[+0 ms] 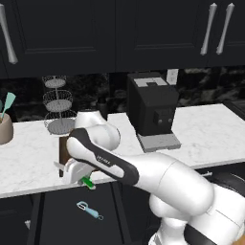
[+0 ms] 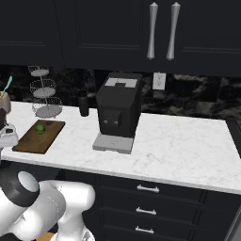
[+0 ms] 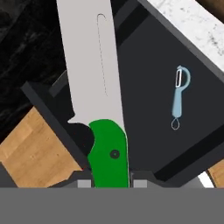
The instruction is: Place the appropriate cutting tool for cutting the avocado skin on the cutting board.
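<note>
My gripper (image 3: 111, 183) is shut on the cutting tool (image 3: 94, 78), a knife with a pale silver blade and a bright green handle (image 3: 108, 155) that sits between the jaws. In the left base view the gripper (image 1: 82, 179) hangs just in front of the counter edge, over an open dark drawer (image 1: 62, 215), with the green handle (image 1: 88, 182) poking out. The dark brown cutting board (image 2: 40, 135) lies flat at the left of the counter with the small green avocado (image 2: 41, 127) on its far end. My arm hides most of the board (image 1: 62, 147) in the left base view.
A light-blue peeler (image 1: 89, 210) (image 3: 178, 98) lies in the open drawer. A black coffee machine (image 2: 117, 110) stands mid-counter. A tiered wire stand (image 2: 44, 92) and a dark canister (image 2: 84, 104) stand behind the board. A utensil holder (image 1: 5, 127) is at far left.
</note>
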Tool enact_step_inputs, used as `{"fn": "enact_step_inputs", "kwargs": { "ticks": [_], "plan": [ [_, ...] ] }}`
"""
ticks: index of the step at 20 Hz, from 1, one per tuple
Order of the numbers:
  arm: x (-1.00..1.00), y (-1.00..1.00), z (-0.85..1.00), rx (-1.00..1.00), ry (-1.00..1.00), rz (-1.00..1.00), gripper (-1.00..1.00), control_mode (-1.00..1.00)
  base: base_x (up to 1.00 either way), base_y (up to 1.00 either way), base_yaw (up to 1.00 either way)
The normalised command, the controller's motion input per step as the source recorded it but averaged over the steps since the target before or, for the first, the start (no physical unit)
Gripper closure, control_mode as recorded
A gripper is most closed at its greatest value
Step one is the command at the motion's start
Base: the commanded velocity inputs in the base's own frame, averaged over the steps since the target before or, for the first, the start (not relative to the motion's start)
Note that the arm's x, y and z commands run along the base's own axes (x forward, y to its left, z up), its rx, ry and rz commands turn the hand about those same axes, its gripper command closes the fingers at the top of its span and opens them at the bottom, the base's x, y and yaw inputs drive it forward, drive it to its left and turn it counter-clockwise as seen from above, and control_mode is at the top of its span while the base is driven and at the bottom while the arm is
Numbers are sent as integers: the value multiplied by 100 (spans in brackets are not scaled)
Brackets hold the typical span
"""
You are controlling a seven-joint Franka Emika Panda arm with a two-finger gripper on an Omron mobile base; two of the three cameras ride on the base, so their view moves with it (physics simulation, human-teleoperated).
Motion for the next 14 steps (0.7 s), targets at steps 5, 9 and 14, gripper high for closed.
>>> {"fn": "enact_step_inputs", "kwargs": {
  "ticks": [5, 9, 14],
  "plan": [
    [98, 0, 0, 0, 0, 0, 100, -100, 0, 0, 0],
    [84, 0, -2, 0, 1, 0, 100, -100, 0, 0, 0],
    [58, 1, -26, -2, 0, 0, 100, -100, 0, 0, 0]
  ]
}}
